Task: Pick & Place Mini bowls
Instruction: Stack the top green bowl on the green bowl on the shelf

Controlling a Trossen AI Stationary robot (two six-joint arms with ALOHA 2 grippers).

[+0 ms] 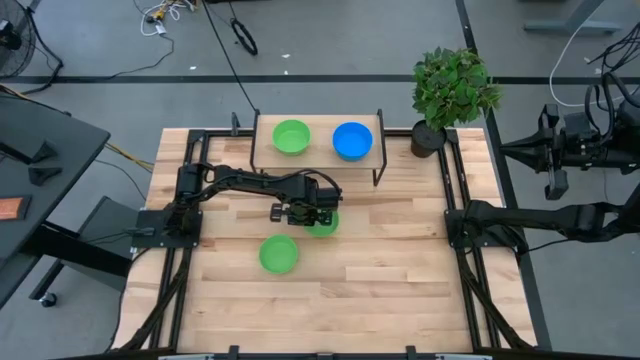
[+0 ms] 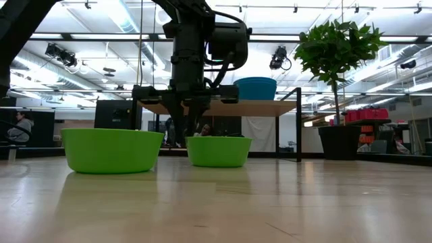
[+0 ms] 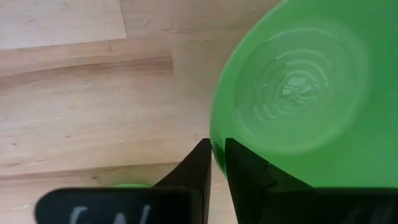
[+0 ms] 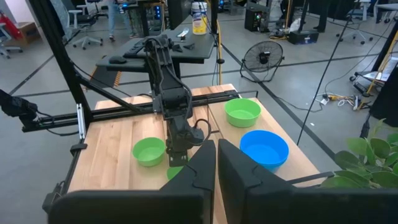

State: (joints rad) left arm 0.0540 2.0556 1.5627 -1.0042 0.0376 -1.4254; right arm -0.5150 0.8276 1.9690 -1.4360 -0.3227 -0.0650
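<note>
A green mini bowl (image 1: pixel 324 224) stands on the wooden table near its middle, also in the left wrist view (image 3: pixel 298 93) and the low view (image 2: pixel 217 152). My left gripper (image 3: pixel 217 168) points down at this bowl's left rim and is shut on it. A second green mini bowl (image 1: pixel 278 254) rests on its base nearer the front. One green bowl (image 1: pixel 291 136) and one blue bowl (image 1: pixel 352 140) sit on a raised shelf (image 1: pixel 315 155) at the back. My right gripper (image 4: pixel 216 168) hangs shut and empty beyond the table's right edge. My left gripper pinches the green mini bowl's rim (image 3: pixel 214 146) between its two fingers, one finger (image 3: pixel 199 165) outside the wall and the other (image 3: pixel 245 177) inside the bowl. The fingers come from above, pointing down. The bowl stands upright with its base on the table.
A potted plant (image 1: pixel 452 88) stands at the table's far right corner, beside the shelf. The shelf's dark legs (image 2: pixel 299 125) rise from the table behind the bowls. Bare wood (image 1: pixel 400 260) lies to the right and front of the held bowl.
</note>
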